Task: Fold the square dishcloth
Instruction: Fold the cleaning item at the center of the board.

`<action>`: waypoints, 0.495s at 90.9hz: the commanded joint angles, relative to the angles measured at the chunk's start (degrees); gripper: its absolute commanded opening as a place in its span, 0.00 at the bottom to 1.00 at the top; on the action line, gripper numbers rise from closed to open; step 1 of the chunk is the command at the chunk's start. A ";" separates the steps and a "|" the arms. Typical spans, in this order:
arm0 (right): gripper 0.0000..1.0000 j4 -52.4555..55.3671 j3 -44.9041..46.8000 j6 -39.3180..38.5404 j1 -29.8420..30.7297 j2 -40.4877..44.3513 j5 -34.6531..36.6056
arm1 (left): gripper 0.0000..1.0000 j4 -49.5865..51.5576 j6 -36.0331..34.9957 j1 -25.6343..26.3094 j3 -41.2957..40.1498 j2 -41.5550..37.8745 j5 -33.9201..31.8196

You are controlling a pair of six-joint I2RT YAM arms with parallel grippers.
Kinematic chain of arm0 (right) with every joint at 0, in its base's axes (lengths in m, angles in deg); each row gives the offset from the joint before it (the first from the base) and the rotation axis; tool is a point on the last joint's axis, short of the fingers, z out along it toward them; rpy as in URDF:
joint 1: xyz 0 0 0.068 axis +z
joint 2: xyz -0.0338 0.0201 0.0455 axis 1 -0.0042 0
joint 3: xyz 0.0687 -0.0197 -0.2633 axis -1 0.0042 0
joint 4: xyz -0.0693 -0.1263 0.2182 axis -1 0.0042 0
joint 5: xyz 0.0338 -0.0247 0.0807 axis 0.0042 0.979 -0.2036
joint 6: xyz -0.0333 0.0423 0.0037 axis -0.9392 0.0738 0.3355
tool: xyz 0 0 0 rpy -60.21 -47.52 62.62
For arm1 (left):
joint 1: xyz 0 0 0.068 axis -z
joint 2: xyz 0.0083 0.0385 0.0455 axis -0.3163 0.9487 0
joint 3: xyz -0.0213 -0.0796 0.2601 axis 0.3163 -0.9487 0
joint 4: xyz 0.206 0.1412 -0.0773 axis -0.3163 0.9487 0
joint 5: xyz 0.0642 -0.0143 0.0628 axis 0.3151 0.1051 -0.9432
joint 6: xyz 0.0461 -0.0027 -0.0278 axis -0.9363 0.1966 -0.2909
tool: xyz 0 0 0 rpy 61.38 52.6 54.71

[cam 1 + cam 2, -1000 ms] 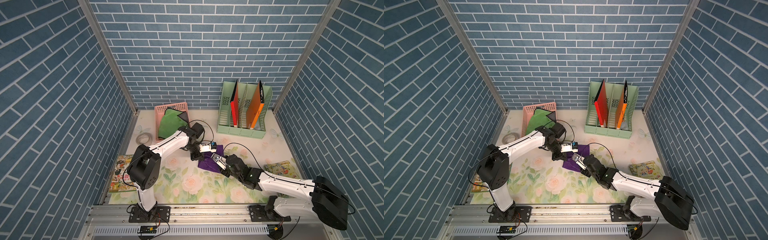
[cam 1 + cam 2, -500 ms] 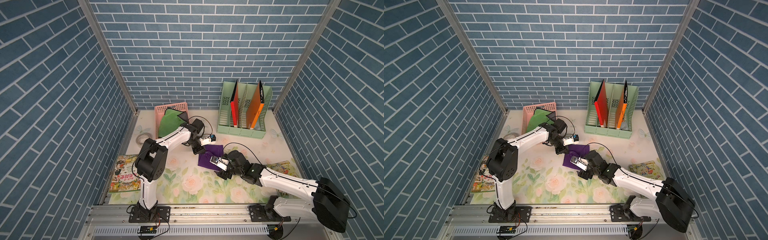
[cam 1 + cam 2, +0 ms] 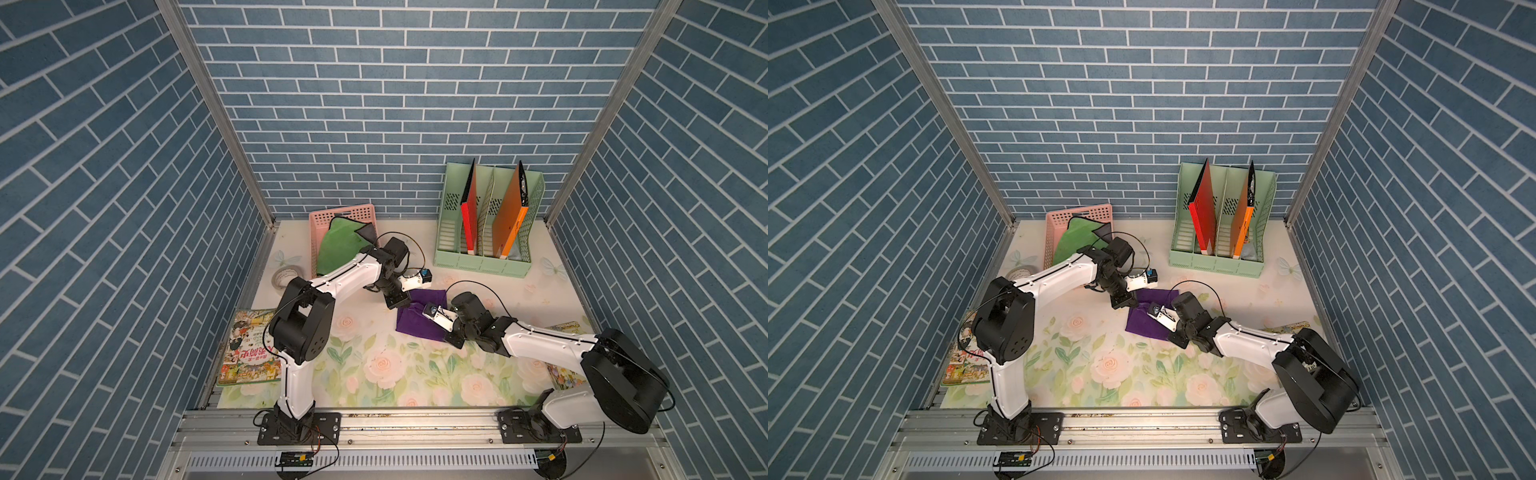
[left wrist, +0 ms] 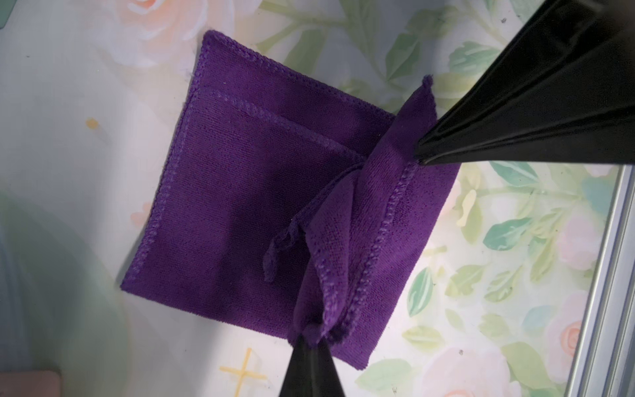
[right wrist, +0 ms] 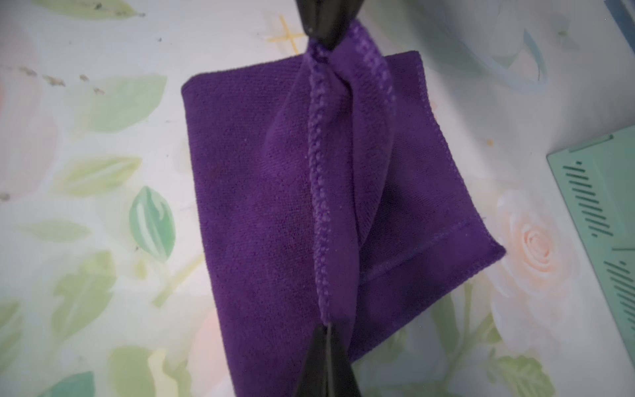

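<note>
The purple dishcloth (image 3: 415, 324) (image 3: 1144, 324) lies folded on the floral mat mid-table. One loose hemmed edge of its top layer is lifted and pulled taut between my two grippers. In both top views my left gripper (image 3: 398, 305) (image 3: 1121, 302) is at the cloth's far left corner. In the left wrist view the left gripper (image 4: 311, 338) is shut on a bunched corner of the dishcloth (image 4: 240, 206). My right gripper (image 3: 451, 338) (image 3: 1179, 340) is at the near right corner. In the right wrist view the right gripper (image 5: 326, 328) is shut on the hem of the dishcloth (image 5: 257, 206).
A pink basket (image 3: 345, 210) with a green cloth (image 3: 338, 245) stands at the back left. A mint file rack (image 3: 486, 259) with red and orange folders stands at the back right. A tape roll (image 3: 286, 276) and a magazine (image 3: 249, 349) lie left, a booklet (image 3: 567, 328) right.
The right gripper, open before, has closed on the cloth's hem near the right corner. The left gripper stays shut on its corner and has shifted slightly.
</note>
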 commanded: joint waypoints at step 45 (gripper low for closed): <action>0.00 -4.24 -1.84 1.27 -5.26 4.11 -5.52 | 0.00 -0.88 -1.02 0.23 2.02 -2.24 -3.93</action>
